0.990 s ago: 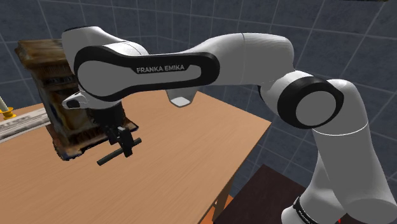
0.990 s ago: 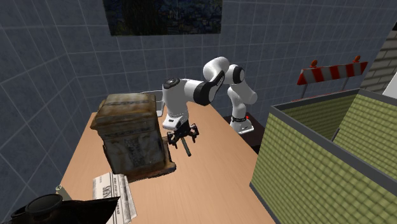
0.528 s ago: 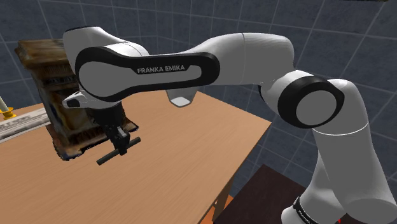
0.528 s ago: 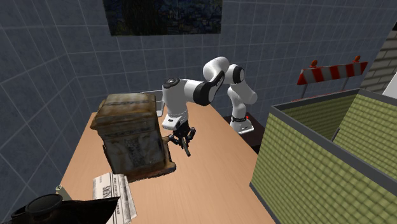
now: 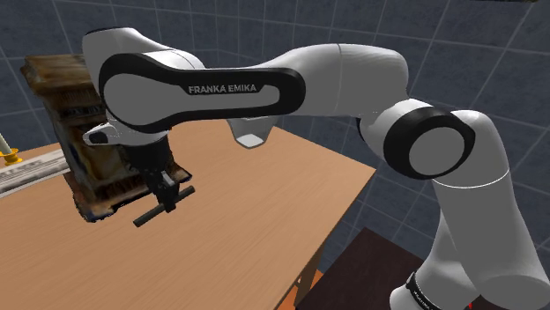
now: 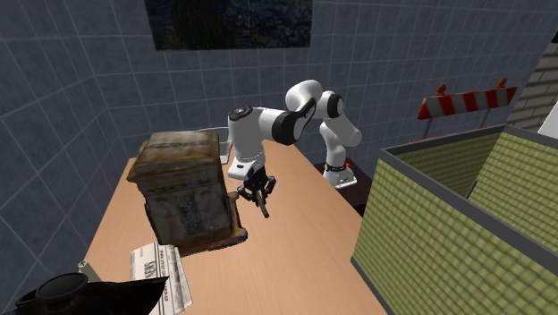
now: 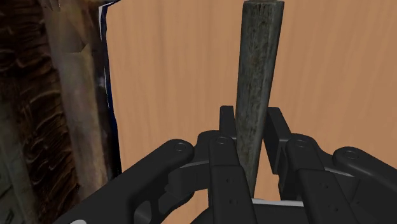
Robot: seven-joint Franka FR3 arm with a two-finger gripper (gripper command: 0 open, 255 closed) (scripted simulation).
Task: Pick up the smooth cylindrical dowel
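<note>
The dowel (image 5: pixel 152 212) is a dark, weathered round rod lying nearly level just over the light wooden table (image 5: pixel 264 202). My black gripper (image 5: pixel 166 199) is shut on it near its middle, pointing down. In the wrist view the dowel (image 7: pixel 257 76) runs out from between the two fingers (image 7: pixel 227 124), which clasp it on both sides. From the second exterior view, the gripper (image 6: pixel 259 197) and the dowel (image 6: pixel 263 211) hang close beside the worn wooden crate (image 6: pixel 183 192). I cannot tell whether the dowel's low end touches the table.
The worn crate (image 5: pixel 66 114) stands right beside the gripper, toward the shoulder view's left. Printed paper (image 6: pixel 161 268) and a dark object (image 6: pixel 63 291) lie farther along the table. Green-walled boxes (image 6: pixel 447 215) and a red-white barrier (image 6: pixel 465 98) stand beyond the table edge.
The fingers, apart around the dowel a second ago, have closed on it. Since then the arm's forearm has risen slightly and the dowel has shifted a little with the gripper.
</note>
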